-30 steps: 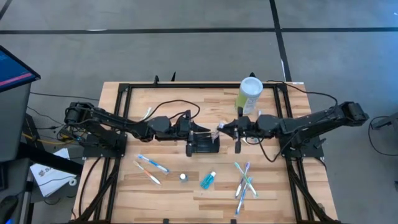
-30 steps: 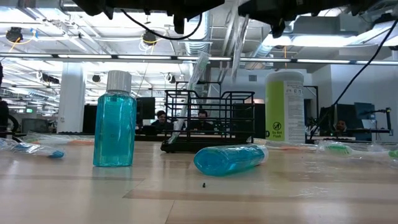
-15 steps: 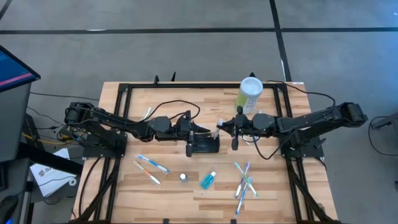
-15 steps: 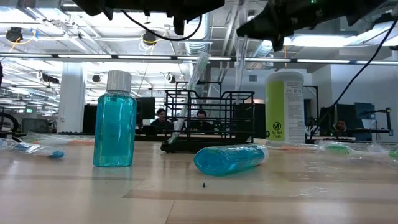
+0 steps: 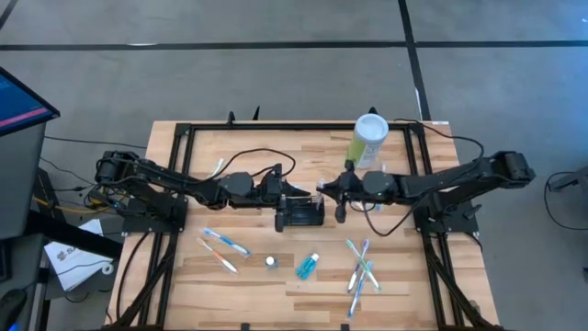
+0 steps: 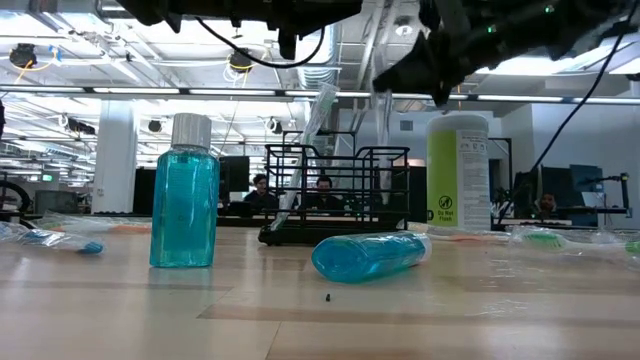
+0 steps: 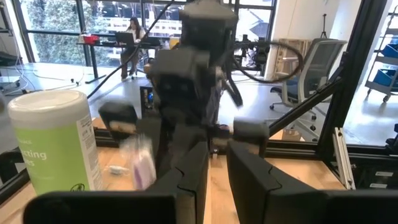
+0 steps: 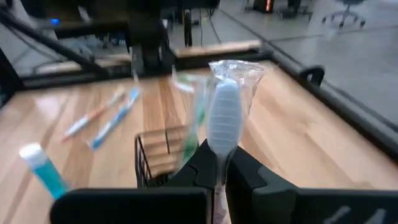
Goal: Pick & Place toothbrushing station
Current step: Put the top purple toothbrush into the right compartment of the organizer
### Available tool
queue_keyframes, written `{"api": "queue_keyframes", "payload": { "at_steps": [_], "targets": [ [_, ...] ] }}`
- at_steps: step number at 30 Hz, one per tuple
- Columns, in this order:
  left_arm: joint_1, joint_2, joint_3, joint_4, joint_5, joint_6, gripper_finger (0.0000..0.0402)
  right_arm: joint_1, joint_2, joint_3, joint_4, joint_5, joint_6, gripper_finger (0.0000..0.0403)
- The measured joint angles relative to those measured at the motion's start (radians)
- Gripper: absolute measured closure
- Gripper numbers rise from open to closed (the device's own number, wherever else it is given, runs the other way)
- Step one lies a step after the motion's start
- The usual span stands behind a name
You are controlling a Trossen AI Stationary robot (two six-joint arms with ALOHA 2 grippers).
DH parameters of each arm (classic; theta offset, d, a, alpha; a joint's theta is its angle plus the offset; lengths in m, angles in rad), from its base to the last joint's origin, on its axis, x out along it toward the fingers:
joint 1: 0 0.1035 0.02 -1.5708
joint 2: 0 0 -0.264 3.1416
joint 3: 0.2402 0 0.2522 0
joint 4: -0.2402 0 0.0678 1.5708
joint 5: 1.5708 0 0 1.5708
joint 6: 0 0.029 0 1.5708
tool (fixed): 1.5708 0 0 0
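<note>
The toothbrushing station, a black wire caddy (image 5: 300,216) (image 6: 335,190), stands mid-table on its base. One wrapped toothbrush (image 6: 305,150) stands slanted inside it, leaning on its rim. My right gripper (image 5: 321,189) (image 8: 222,163) hovers just above the caddy's right end, shut on a second wrapped toothbrush (image 8: 224,112). My left gripper (image 5: 296,191) (image 7: 217,162) waits above the caddy's far left side. It points level, with a narrow gap between its fingers and nothing visible in the gap. My right gripper pinches the wrapped toothbrush's handle just below the head (image 8: 221,149) between its two fingers. The fingers come from the table's right, slanting slightly down, and lie across the brush. The brush stands upright, head up. Its lower part (image 6: 384,125) hangs inside the caddy, below its top rim.
A pale-green canister (image 5: 370,138) stands at the far right. A blue bottle (image 6: 184,200) stands upright near the front and another (image 6: 368,255) lies on its side. Loose toothbrushes lie at the front left (image 5: 225,244) and front right (image 5: 362,265).
My right gripper has moved toward the table's left and down, closer over the caddy. It has tipped its fingers somewhat downward and kept the wrapped toothbrush. The caddy and the toothbrush standing in it have stayed put.
</note>
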Motion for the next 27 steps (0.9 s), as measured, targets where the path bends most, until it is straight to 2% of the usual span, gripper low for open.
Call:
{"api": "queue_keyframes", "payload": {
  "at_steps": [19, 27],
  "targets": [
    [-0.005, 0.000, 0.000, -0.014, -0.003, -0.008, 0.0347, 0.003, 0.162, 0.002, 0.100, 0.001, 0.032, 0.0395],
    [-0.005, 0.000, 0.000, -0.017, -0.002, -0.008, 0.0348, 0.002, 0.175, 0.003, 0.102, 0.002, 0.044, 0.0388]
  ]
}}
